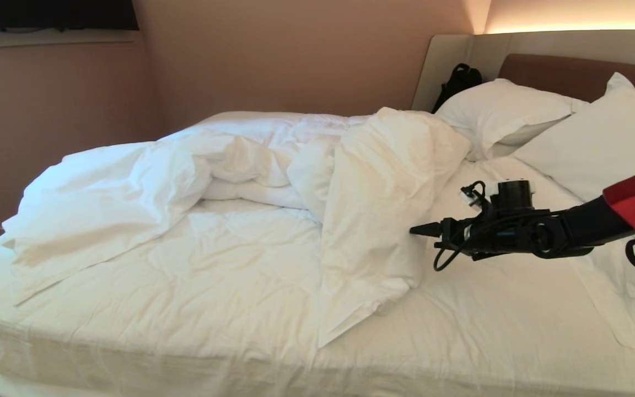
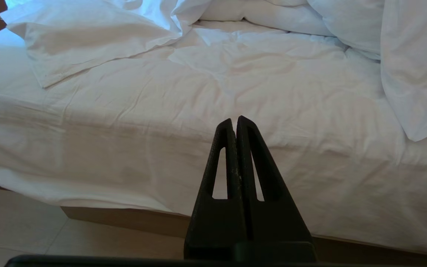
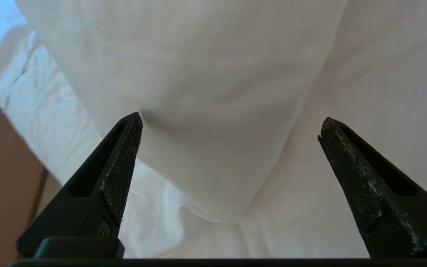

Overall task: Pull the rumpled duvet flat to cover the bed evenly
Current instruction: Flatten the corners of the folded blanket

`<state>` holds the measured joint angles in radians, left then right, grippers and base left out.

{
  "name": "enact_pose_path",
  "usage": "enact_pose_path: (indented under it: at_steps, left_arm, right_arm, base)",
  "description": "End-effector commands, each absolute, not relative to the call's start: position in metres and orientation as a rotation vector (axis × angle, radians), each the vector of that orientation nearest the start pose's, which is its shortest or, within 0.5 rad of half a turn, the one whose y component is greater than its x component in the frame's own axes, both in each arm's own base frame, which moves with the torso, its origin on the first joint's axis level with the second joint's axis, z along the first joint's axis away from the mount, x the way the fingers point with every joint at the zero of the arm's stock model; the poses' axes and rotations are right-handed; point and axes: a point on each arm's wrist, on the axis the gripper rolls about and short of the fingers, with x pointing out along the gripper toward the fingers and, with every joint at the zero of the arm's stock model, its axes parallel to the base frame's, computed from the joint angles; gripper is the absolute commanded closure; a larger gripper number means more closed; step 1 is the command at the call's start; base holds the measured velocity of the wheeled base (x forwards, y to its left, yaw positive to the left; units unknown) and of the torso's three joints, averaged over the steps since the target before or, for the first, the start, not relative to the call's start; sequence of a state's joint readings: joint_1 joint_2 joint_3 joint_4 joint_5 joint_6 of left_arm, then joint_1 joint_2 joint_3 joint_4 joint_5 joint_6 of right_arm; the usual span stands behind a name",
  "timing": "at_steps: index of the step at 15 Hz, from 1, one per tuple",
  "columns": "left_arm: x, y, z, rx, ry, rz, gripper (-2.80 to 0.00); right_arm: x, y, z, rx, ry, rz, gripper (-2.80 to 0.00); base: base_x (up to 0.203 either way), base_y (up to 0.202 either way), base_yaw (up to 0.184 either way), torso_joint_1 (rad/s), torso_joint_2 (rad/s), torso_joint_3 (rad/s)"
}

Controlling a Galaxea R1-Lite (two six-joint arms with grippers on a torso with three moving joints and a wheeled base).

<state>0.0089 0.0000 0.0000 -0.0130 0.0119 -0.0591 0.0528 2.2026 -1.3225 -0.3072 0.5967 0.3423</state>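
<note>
The white duvet lies bunched across the middle of the bed, with a thick flap folded back on itself toward the foot. Toward the headboard, the mattress sheet is bare. My right gripper reaches in from the right, slanting down, with its tip right at the flap's edge. In the right wrist view the right gripper stands open wide, the duvet fold just ahead of it and nothing between the fingers. My left gripper is shut and empty, parked low beside the bed, facing the duvet.
Two white pillows lean on the brown headboard. A black bag sits behind them by the wall. The bed's brown plinth and pale floor show below the left gripper. A pink wall runs along the far side.
</note>
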Motion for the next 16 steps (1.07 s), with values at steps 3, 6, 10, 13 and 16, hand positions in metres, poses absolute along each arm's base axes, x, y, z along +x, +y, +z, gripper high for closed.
enact_pose_path:
  at_steps: [3,6,10,13,16]
  left_arm:
    - [-0.023,0.000,0.077,-0.060,-0.013,0.021,0.00]
    - [-0.023,0.000,0.077,-0.060,-0.013,0.021,0.00]
    - [-0.023,0.000,0.077,-0.060,-0.013,0.021,0.00]
    - [-0.023,0.000,0.077,-0.060,-0.013,0.021,0.00]
    - [-0.023,0.000,0.077,-0.060,-0.013,0.021,0.00]
  right_arm:
    - [0.441,0.040,0.074,0.549,0.707,0.787,-2.80]
    - [0.448,0.042,0.055,0.545,0.707,0.792,-2.80]
    - [0.448,0.047,0.050,0.533,0.712,0.802,-2.80]
    - [0.448,0.052,0.048,0.517,0.710,0.817,-2.80]
    - [0.447,0.057,0.049,0.513,0.714,0.827,0.00]
  base:
    - [0.000,0.000,0.000,0.000,0.00,0.000]
    - [0.000,0.000,0.000,0.000,0.00,0.000]
    - [0.000,0.000,0.000,0.000,0.00,0.000]
    - [0.000,0.000,0.000,0.000,0.00,0.000]
    - [0.000,0.000,0.000,0.000,0.00,0.000]
